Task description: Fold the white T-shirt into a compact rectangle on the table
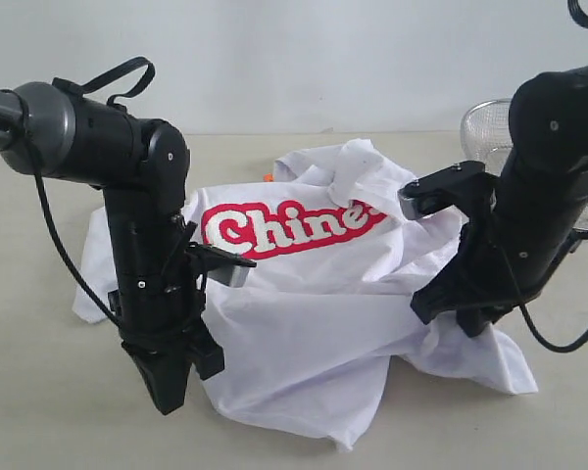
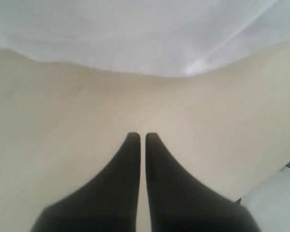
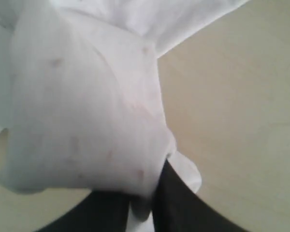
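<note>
The white T-shirt (image 1: 314, 294) lies crumpled on the table (image 1: 39, 392), its red lettered band facing up. My left gripper (image 1: 167, 401) points down at the table beside the shirt's near left edge. In the left wrist view this gripper (image 2: 143, 136) is shut and empty above bare table (image 2: 63, 121), with the shirt's hem (image 2: 135, 34) a little way beyond the tips. My right gripper (image 1: 465, 321) is down at the shirt's right side. The right wrist view shows that gripper (image 3: 145, 186) shut on a bunch of white cloth (image 3: 87, 96), which drapes over and hides one fingertip.
A silver wire-mesh basket (image 1: 485, 127) stands at the back right behind the right arm. A small orange thing (image 1: 268, 177) peeks out behind the shirt's collar. Bare table (image 3: 241, 96) lies along the front and on the left.
</note>
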